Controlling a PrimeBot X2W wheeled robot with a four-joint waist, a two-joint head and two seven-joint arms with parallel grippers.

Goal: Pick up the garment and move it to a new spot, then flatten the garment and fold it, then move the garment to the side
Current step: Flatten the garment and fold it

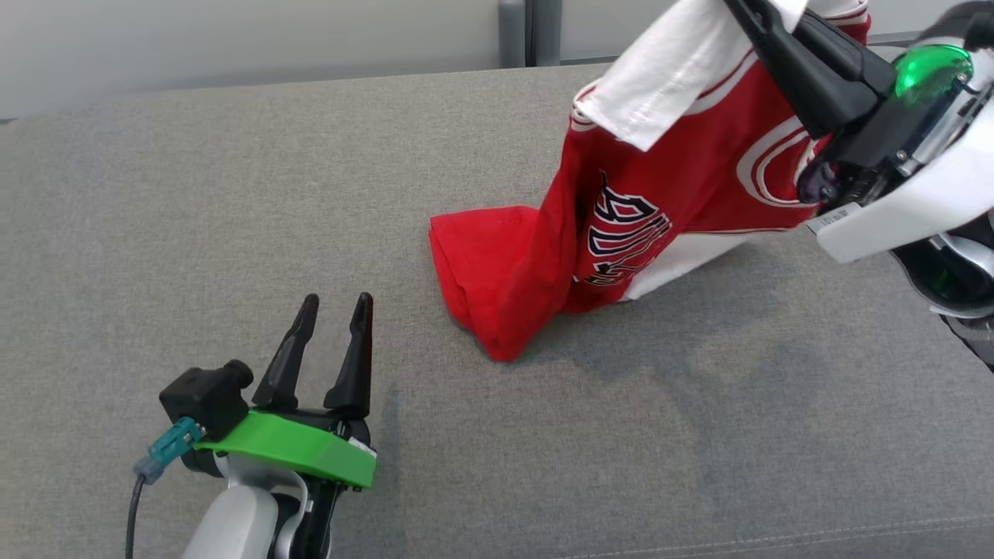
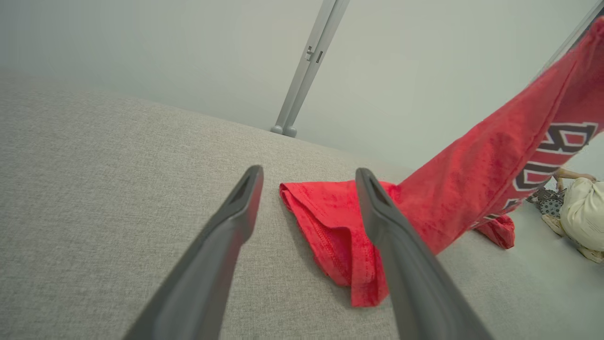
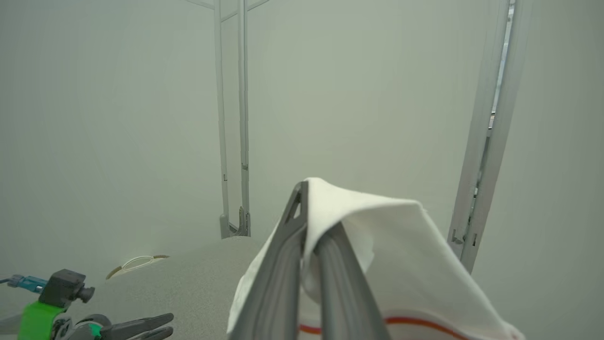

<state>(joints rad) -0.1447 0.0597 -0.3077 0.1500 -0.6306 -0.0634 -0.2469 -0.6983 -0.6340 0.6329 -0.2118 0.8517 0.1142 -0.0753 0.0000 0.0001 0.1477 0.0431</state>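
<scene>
Up over the right side of the grey cushion [image 1: 233, 194], I'm pinching the jersey [image 1: 660, 210] by its white edge in my right gripper [image 3: 306, 208], its red hem lying on the cushion, and I'm aiming to lift it clear before carrying, my left gripper [image 1: 337, 310] hovering spread wide near that hem.

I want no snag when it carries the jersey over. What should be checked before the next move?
1. Right gripper shut on the jersey: ok.
2. Jersey fully off the cushion: not ok, the hem lies on it.
3. Left gripper open, apart from the jersey: ok.
4. Whether the fingers pinch one layer or several: cannot tell.
</scene>
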